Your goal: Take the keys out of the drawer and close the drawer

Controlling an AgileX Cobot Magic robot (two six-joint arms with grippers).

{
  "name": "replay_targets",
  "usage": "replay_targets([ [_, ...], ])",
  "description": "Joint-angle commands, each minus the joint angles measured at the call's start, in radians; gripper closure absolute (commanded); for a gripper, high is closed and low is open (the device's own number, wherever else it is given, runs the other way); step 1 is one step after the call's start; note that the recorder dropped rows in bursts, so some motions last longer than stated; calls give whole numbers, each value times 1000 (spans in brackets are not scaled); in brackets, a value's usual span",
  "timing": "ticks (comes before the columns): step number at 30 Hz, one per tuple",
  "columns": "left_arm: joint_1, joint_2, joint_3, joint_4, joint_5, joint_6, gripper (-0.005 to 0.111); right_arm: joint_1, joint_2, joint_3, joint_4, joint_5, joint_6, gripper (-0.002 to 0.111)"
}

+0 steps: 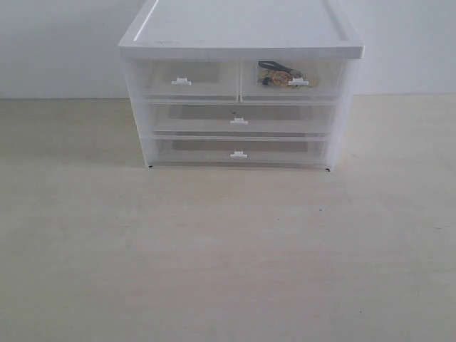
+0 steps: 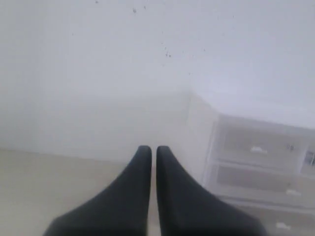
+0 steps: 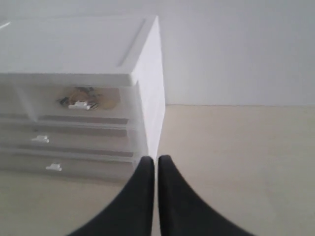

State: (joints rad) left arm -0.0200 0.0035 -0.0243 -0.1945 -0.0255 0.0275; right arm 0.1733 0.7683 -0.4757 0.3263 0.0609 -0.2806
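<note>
The keys [image 1: 281,74] lie inside the drawer [image 1: 322,80], the clear top right one of the white cabinet [image 1: 239,35], which looks pushed in. The right wrist view shows them too, the keys [image 3: 96,96] behind the drawer's white tab handle [image 3: 81,104]. My left gripper [image 2: 153,150] is shut with nothing in it, off to the cabinet's left side. My right gripper [image 3: 156,160] is shut and empty, well back from the cabinet, pointing toward its right side. Neither gripper appears in the exterior view.
The cabinet stands at the back of a pale wooden table [image 1: 228,256] against a white wall. Beside the drawer is its left twin [image 1: 182,80], and two wide drawers [image 1: 239,120] sit below, all closed.
</note>
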Motion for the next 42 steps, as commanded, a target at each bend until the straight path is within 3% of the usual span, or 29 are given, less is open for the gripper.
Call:
replay_targets([
  [1, 4, 45, -100, -34, 37, -14, 103, 110, 78, -22, -1, -28, -95, 109],
  [7, -6, 268, -263, -16, 131, 64, 103, 219, 232, -76, -1, -38, -121, 109],
  [14, -39, 619, -423, -70, 321, 175, 103, 227, 325, -76, 49, -151, -10, 109],
  [20, -42, 802, -477, -93, 211, 201, 103, 227, 353, -76, 66, -143, 91, 109],
  [25, -42, 860, -488, -291, 116, 152, 103, 227, 395, -76, 71, -124, 117, 109],
  [29, -43, 892, -498, -256, 91, 218, 103, 227, 437, -76, 89, -147, 213, 109],
  [34, -132, 974, -560, -238, 100, 419, 103, 253, 490, -61, 89, -249, 338, 109],
  [42, -264, 1181, -730, -236, 76, 572, 103, 389, 499, 86, 52, -669, 763, 109],
])
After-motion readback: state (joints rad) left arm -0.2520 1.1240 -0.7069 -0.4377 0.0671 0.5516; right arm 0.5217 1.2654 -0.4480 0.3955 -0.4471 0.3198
